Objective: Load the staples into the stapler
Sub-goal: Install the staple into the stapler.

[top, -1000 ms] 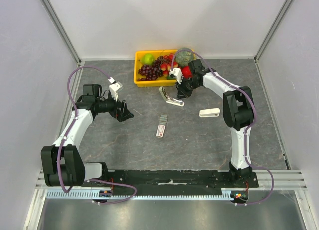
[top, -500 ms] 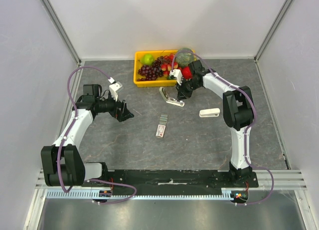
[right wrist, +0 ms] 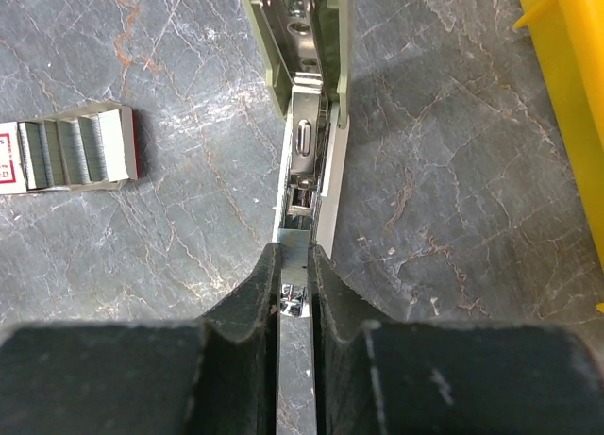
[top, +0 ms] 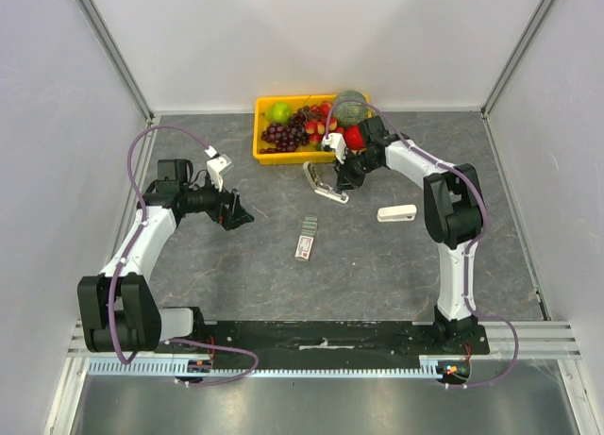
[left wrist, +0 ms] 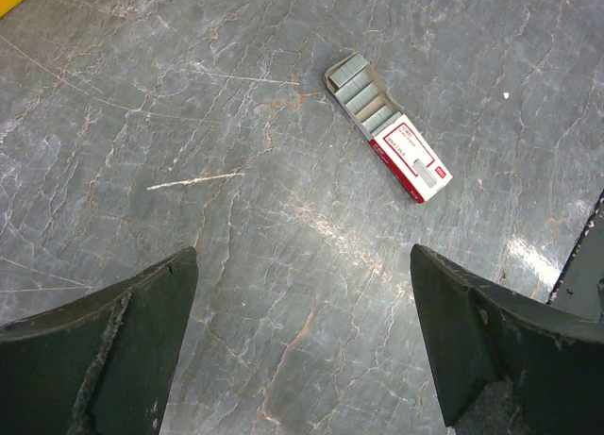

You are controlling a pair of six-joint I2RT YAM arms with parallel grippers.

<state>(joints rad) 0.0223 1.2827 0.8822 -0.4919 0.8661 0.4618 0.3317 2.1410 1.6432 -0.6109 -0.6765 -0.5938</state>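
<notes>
Barely anything moved: your right gripper (top: 340, 169) and the open stapler (top: 321, 182) it is loading have edged a touch farther and left since a second ago, and the left arm sits as before. Right fingers (right wrist: 267, 298) are pinched tight on a grey strip of staples at the channel of that stapler, and its pale green body runs away from them in the wrist view. The box of staples (top: 305, 239) lies flat on the table (top: 236, 275), near and slightly left of the open stapler and apart from both grippers. The far end of the box is open and shows grey strips; the red and white end points near. Your left gripper (left wrist: 302, 256) has its jaws spread wide with nothing between them, over the left side of the table, left of the staples. A white stapler (top: 396, 212) lies closed to the right. The yellow fruit basket (top: 267, 154) sits at the far edge, just beyond the open stapler.
</notes>
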